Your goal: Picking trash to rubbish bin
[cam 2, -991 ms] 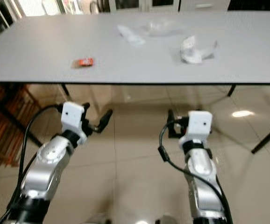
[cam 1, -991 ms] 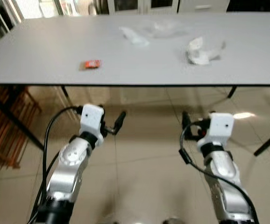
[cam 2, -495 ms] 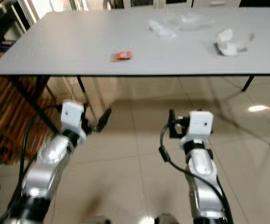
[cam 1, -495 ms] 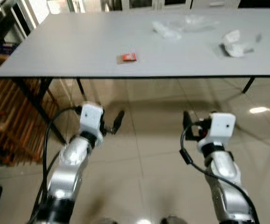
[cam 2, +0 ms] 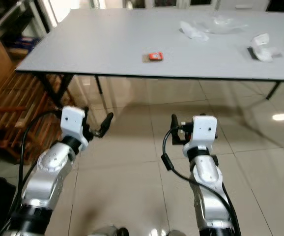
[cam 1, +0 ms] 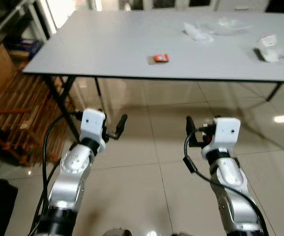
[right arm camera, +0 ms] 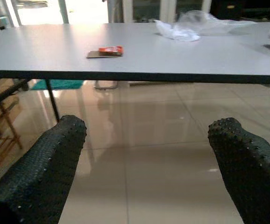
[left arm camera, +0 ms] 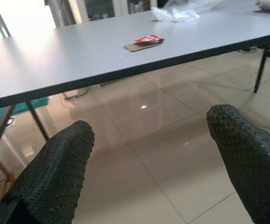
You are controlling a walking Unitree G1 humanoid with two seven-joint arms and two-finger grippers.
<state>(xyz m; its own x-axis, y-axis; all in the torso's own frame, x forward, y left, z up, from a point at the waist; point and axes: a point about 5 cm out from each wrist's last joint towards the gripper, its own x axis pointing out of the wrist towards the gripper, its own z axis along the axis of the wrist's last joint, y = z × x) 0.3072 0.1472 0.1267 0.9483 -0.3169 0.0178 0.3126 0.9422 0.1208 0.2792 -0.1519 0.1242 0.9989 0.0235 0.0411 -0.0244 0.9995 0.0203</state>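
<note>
Wrist views: both grippers' fingers (left arm camera: 55, 172) wide apart, empty.

Head downward, wrists forward toward shared table (cam 1: 107, 44).

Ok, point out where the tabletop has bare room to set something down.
The grey table is bare from its left edge to the red wrapper. The far right is crowded: crumpled white wrapper, clear plastic bag, white packet.

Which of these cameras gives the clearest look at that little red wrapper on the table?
The left wrist view: the red wrapper looks largest there, lying flat on the grey table. The right wrist view shows it smaller, side-on. Both eye views show it from above as a small red patch near the table's front edge.
</note>
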